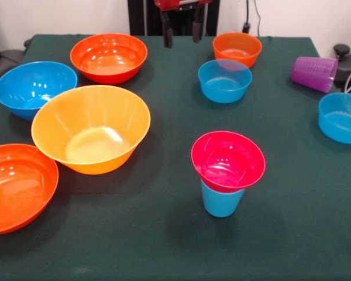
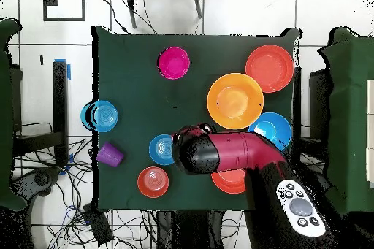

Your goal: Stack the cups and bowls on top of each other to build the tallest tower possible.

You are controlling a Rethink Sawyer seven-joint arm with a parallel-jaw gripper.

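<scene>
A magenta-pink bowl (image 1: pixel 228 159) sits upright on a light blue cup (image 1: pixel 222 201) at the front middle of the table; from above only the pink bowl (image 2: pixel 174 63) shows. The translucent purple cup (image 1: pixel 314 73) lies on its side at the right, and it also shows in the overhead view (image 2: pixel 110 154). My gripper (image 1: pixel 182 34) hangs open and empty at the far edge, between a large red-orange bowl (image 1: pixel 109 57) and a small orange bowl (image 1: pixel 237 48). A small blue bowl (image 1: pixel 224 80) stands just in front of the orange one.
A large yellow-orange bowl (image 1: pixel 90 129), a large blue bowl (image 1: pixel 35 88) and a second large red-orange bowl (image 1: pixel 14 187) stand on the left. Another small blue bowl (image 1: pixel 341 117) is at the right edge. My arm (image 2: pixel 226 152) covers part of the far red-orange bowl (image 2: pixel 230 180) from above.
</scene>
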